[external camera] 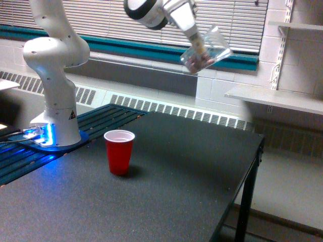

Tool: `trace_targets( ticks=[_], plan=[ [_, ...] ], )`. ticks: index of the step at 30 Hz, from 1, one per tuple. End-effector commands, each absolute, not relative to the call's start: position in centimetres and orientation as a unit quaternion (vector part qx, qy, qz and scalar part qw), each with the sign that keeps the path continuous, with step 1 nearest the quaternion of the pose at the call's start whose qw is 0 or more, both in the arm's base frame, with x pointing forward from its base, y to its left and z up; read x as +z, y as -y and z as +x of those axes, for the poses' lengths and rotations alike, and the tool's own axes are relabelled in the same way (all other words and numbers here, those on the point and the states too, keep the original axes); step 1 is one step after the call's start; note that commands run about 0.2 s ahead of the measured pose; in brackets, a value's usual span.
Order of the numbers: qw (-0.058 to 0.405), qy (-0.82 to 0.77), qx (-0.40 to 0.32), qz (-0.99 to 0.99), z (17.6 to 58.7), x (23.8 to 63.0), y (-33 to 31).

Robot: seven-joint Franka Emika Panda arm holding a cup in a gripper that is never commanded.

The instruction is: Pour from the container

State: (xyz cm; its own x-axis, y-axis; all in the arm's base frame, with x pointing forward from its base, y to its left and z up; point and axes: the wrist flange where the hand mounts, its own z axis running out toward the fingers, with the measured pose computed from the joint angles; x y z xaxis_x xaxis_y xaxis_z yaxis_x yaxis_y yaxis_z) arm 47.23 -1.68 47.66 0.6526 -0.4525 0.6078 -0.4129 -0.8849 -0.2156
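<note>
Gripper (201, 50) of mine clamps the tilted container (207, 50), apparently with pinkish pieces inside, high above the table (202, 176), well apart from the red cup (119, 152).

Clear glossy plastic container (206, 49), matt table (176, 176)

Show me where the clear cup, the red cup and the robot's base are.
Clear cup (206, 49): exterior view, on its see-through side wall.
Red cup (119, 154): exterior view, on its red outer side.
Robot's base (59, 121): exterior view, on the white pedestal.
</note>
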Motion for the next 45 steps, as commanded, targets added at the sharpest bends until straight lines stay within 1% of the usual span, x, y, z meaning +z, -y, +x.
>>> trace_targets(
  ticks=[1,9,16,27,45],
  plan=[
    [0.031,-0.242,-0.330,-0.912,45.0,45.4,2.1],
    [0.020,-0.249,-0.303,-0.920,41.6,42.0,2.4],
    [-0.014,-0.246,-0.274,-0.929,38.1,39.3,2.8],
    [-0.056,-0.253,-0.187,-0.948,32.4,33.7,3.5],
    [-0.080,-0.266,-0.158,-0.947,31.0,34.1,4.7]
  ],
)
